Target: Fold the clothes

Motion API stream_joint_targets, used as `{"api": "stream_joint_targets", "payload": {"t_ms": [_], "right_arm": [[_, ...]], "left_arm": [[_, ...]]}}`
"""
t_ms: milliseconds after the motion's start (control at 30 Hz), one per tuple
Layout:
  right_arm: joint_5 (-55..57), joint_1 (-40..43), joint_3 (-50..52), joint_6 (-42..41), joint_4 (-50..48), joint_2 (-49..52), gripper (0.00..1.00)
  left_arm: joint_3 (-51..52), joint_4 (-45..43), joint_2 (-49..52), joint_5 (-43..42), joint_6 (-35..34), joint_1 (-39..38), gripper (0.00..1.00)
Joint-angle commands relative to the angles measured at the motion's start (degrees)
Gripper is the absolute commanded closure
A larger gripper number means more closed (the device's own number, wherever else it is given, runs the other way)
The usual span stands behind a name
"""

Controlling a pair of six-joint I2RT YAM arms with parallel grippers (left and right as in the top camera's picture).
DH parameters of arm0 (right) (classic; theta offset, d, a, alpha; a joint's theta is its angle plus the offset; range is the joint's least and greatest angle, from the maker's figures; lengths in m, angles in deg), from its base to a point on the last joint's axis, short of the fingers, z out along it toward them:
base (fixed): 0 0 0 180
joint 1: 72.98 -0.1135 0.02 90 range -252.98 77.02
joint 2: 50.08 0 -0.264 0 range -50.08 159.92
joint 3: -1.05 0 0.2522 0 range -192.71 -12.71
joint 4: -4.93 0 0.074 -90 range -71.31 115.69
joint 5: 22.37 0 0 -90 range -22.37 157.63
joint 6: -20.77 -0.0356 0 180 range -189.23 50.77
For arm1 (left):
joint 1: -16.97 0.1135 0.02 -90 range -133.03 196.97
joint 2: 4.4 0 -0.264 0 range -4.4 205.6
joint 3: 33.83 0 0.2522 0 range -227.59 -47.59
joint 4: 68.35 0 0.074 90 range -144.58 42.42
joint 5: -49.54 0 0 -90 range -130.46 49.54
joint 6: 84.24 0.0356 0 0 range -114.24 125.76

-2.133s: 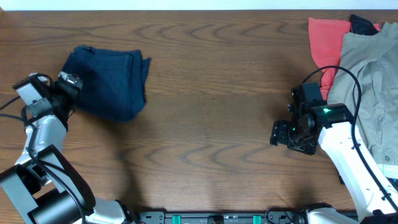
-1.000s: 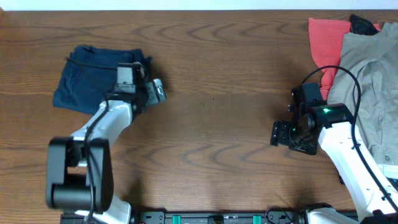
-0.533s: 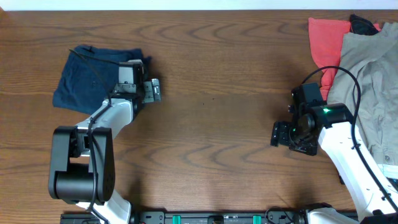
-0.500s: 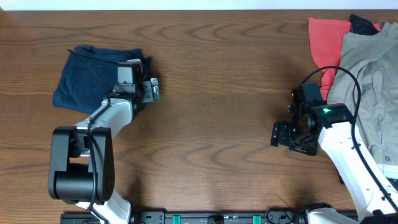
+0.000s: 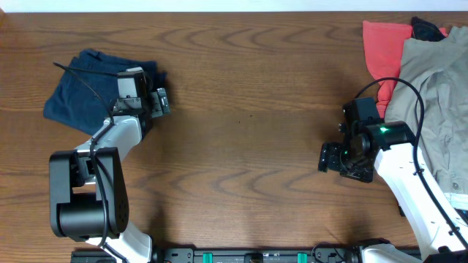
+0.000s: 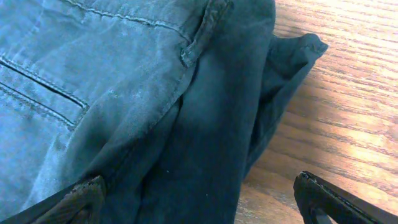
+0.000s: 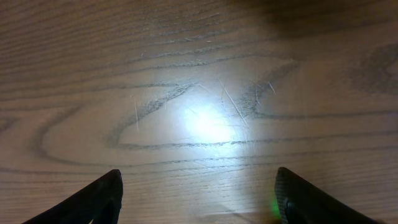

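Observation:
The dark navy shorts [image 5: 80,98] lie folded in a bundle at the far left of the table. My left gripper [image 5: 159,101] is at the bundle's right edge, open wide. In the left wrist view its jaws [image 6: 199,186] straddle that edge of the shorts [image 6: 155,112]: one fingertip rests on the cloth, the other is over bare wood. A belt loop and pocket seam show. My right gripper [image 5: 326,157] is open and empty, low over bare wood at the right; the right wrist view [image 7: 196,180] shows only wood between its fingers.
A coral-red cloth [image 5: 384,47] and a khaki-grey garment [image 5: 439,95] lie piled at the far right, just behind my right arm. A small dark item [image 5: 428,29] sits on top of them.
My left arm swung from the bundle's left side to its right edge, then moved left; the shorts slid left with it. The right arm has not moved.

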Motion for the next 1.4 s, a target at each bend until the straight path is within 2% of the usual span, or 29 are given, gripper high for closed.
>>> {"api": "stream_joint_targets", "payload": {"t_ms": [0, 167, 233, 500, 800, 900, 1000, 1200, 1367], "right_arm": [[0.61, 0.22, -0.63, 0.57, -0.17, -0.31, 0.23], [0.63, 0.22, -0.63, 0.57, -0.76, -0.31, 0.21], [0.63, 0.22, -0.63, 0.57, -1.03, -0.31, 0.21], [0.61, 0.22, -0.63, 0.57, -1.09, -0.31, 0.20], [0.63, 0.22, -0.63, 0.57, -0.72, -0.31, 0.20], [0.63, 0.22, -0.63, 0.57, -0.70, -0.31, 0.20], [0.61, 0.22, -0.63, 0.57, -0.66, -0.31, 0.20], [0.59, 0.20, -0.63, 0.55, -0.55, -0.31, 0.18], [0.59, 0.22, -0.63, 0.55, -0.96, -0.31, 0.17]], "left_arm": [[-0.46, -0.42, 0.76, -5.20, 0.74, 0.22, 0.02], [-1.07, -0.70, -1.75, -18.64, 0.76, -2.32, 0.02], [-1.07, -1.49, -3.37, -20.41, 0.76, -4.31, 0.02], [-1.01, -0.37, -2.43, -13.90, 1.44, -8.00, 0.02], [-1.01, -1.05, 5.38, -13.40, 4.39, -7.06, 0.02], [-1.01, -2.84, 6.54, -6.88, 4.66, -6.95, 0.02], [-1.01, -6.36, 7.72, -2.21, 5.09, -5.97, 0.02], [-1.01, -12.20, 8.41, -1.73, 7.19, -1.42, 0.02], [-1.14, -13.49, 8.39, -1.84, 7.19, 2.71, 0.02]]}}
